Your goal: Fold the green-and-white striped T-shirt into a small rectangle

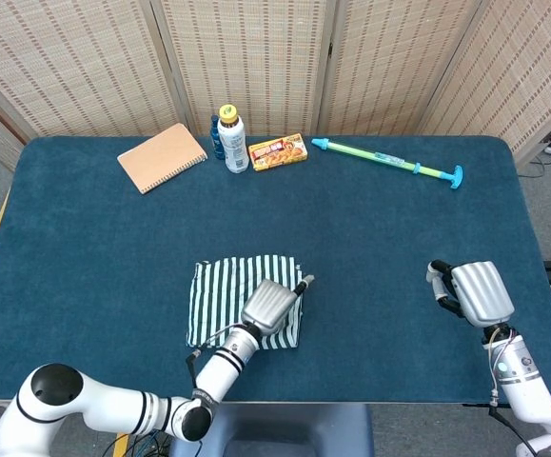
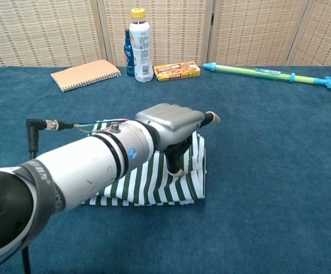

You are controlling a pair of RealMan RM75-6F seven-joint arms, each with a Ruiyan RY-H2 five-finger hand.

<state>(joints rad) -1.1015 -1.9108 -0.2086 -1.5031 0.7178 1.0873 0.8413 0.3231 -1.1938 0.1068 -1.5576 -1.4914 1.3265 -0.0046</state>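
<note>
I have the green-and-white striped T-shirt lying near the front edge of the blue table, a little left of centre, already folded into a compact, roughly square bundle. My left hand sits over its right part; in the chest view the thumb points down and touches the cloth. I cannot tell whether it is pinching fabric or only pressing on it, since the back of the hand hides the grip. The index finger sticks out to the right, clear of the shirt.

My right hand hangs well apart, over bare table toward the front right. Its fingers are curled under and I see nothing in them.

Along the far edge there is a tan spiral notebook, a white bottle with a yellow cap with a small blue bottle just beside it, an orange snack box, and a green and blue water squirter lying flat.
</note>
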